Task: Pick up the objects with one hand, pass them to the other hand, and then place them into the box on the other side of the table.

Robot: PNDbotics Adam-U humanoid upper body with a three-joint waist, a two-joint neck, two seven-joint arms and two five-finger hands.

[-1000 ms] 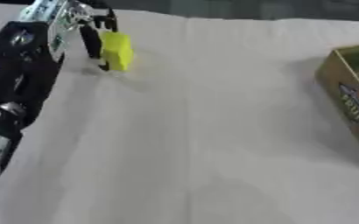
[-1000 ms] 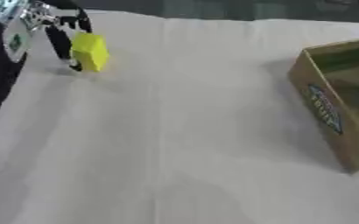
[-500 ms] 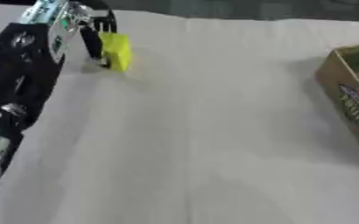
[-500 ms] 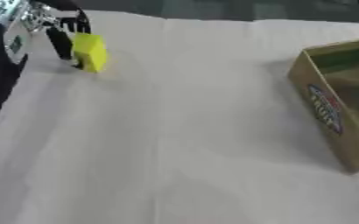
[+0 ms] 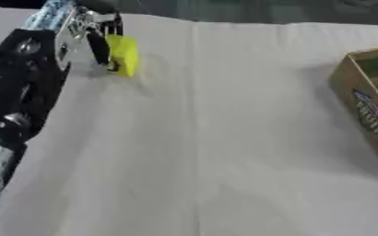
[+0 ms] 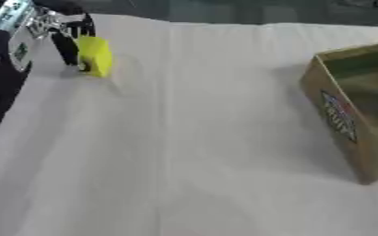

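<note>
left robot hand (image 5: 91, 39) pinches a blocky yellow object (image 5: 123, 55) above white cloth (image 5: 224, 138).

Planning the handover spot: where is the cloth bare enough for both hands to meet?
Bare cloth runs between the yellow object at the left hand and the cardboard box, including the near side. Only the far-left corner and the right edge are crowded.

Left hand (image 5: 83, 39) far left on table (image 5: 216, 138), block (image 5: 124, 55) against fingers; box (image 6: 350, 106) right edge.
</note>
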